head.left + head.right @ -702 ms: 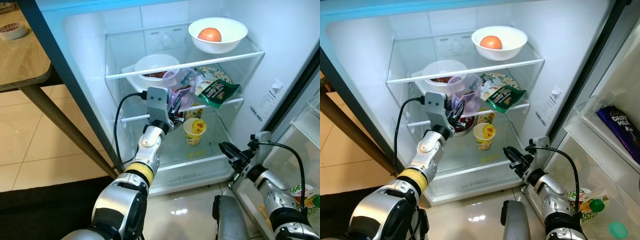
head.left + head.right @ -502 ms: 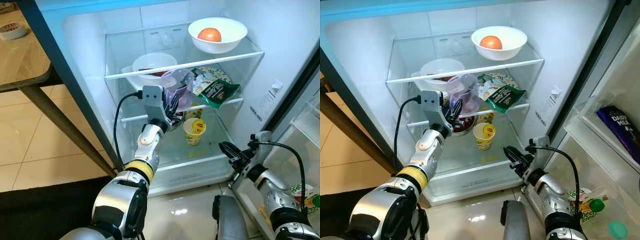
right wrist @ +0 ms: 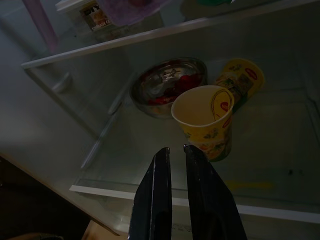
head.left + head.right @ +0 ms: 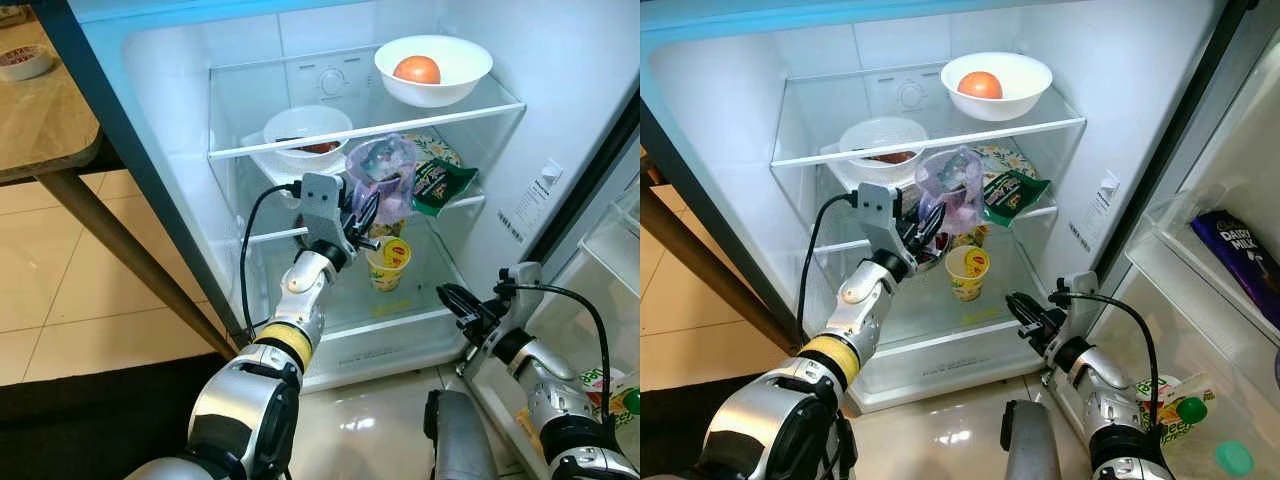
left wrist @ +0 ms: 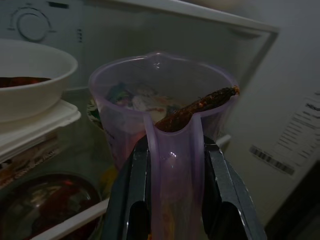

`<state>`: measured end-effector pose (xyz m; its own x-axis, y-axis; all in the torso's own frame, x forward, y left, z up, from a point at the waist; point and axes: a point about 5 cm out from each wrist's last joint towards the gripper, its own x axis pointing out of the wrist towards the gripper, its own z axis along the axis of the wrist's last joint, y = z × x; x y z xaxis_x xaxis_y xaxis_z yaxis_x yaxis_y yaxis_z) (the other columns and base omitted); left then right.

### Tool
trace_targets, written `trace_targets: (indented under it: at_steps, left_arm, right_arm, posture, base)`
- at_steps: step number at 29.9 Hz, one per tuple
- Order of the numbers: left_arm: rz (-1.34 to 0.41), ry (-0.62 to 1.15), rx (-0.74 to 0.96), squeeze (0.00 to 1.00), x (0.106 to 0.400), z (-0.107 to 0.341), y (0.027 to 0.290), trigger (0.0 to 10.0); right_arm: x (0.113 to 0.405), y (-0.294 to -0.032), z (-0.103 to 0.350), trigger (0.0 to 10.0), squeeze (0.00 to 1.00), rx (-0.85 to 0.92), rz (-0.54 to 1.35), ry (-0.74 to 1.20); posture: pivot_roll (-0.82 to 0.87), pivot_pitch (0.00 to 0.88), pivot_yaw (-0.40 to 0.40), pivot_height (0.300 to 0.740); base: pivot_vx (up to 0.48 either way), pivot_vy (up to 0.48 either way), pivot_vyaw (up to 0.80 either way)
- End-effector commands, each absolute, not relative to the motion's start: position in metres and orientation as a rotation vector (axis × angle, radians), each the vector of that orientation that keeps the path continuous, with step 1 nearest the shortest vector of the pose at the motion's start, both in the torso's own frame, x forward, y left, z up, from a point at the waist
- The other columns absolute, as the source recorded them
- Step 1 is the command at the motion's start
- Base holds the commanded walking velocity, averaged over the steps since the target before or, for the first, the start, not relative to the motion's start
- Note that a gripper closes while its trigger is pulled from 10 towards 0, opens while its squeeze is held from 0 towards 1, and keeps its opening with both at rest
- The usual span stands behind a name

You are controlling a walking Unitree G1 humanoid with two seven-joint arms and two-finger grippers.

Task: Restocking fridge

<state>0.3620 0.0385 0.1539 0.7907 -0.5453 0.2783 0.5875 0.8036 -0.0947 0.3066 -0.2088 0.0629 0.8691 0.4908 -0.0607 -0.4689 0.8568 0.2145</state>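
Observation:
My left gripper (image 4: 358, 215) is shut on the handle of a translucent purple jug (image 4: 383, 180), holding it upright in front of the fridge's middle shelf (image 4: 270, 236). In the left wrist view the jug (image 5: 160, 110) stands between my fingers (image 5: 137, 175), and a dark reddish strip leans out over its rim. My right gripper (image 4: 452, 298) hangs low at the fridge's front right corner, slightly open with nothing in it. From its wrist camera the right gripper (image 3: 174, 149) points at a yellow paper cup (image 3: 205, 122) on the lower shelf.
A white bowl (image 4: 433, 68) holding an orange fruit sits on the top shelf. A second white bowl (image 4: 307, 133) and a green snack packet (image 4: 440, 180) are on the middle shelf. A steel bowl (image 3: 167, 86) sits beside the cup. A wooden table (image 4: 40, 120) stands left, the door shelves (image 4: 1238, 255) right.
My left gripper has carried the purple jug to the right, away from the white bowl towards the snack packet. The right arm has not moved.

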Motion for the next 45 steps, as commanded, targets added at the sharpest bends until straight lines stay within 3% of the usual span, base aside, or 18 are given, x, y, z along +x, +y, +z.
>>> trace_targets:
  at_steps: [1,10,22,34,45]
  left_arm:
    - [-0.71,-0.272,-0.17,0.0,0.348,0.148,0.02,10.0]
    - [-0.865,-0.285,-0.134,0.0,0.323,0.125,0.023,10.0]
    - [-0.928,-0.261,-0.126,0.0,0.308,0.111,0.03,10.0]
    - [-0.808,-0.22,-0.112,0.0,0.3,0.095,0.054,10.0]
    - [-0.823,-0.18,-0.11,0.0,0.291,0.086,0.059,10.0]
  right_arm:
    - [0.305,-0.21,0.062,10.0,0.0,0.208,0.499,0.117]
    - [0.305,-0.211,0.063,10.0,0.0,0.21,0.502,0.117]
    - [0.306,-0.207,0.059,10.0,0.0,0.176,0.498,0.168]
    - [0.3,-0.208,0.053,10.0,0.0,0.176,0.473,0.193]
    - [0.298,-0.231,0.067,10.0,0.0,0.131,0.396,0.147]
  posture:
    - [-0.03,0.103,0.053,0.465]
    - [-0.02,0.103,0.045,0.465]
    - [-0.01,0.114,0.037,0.465]
    - [0.04,0.212,0.04,0.415]
    - [0.04,0.307,0.068,0.37]
  base:
    - [0.0,0.0,0.0]
    - [0.0,0.0,0.0]
    - [0.0,0.0,0.0]
    - [0.0,0.0,0.0]
    - [0.0,0.0,0.0]
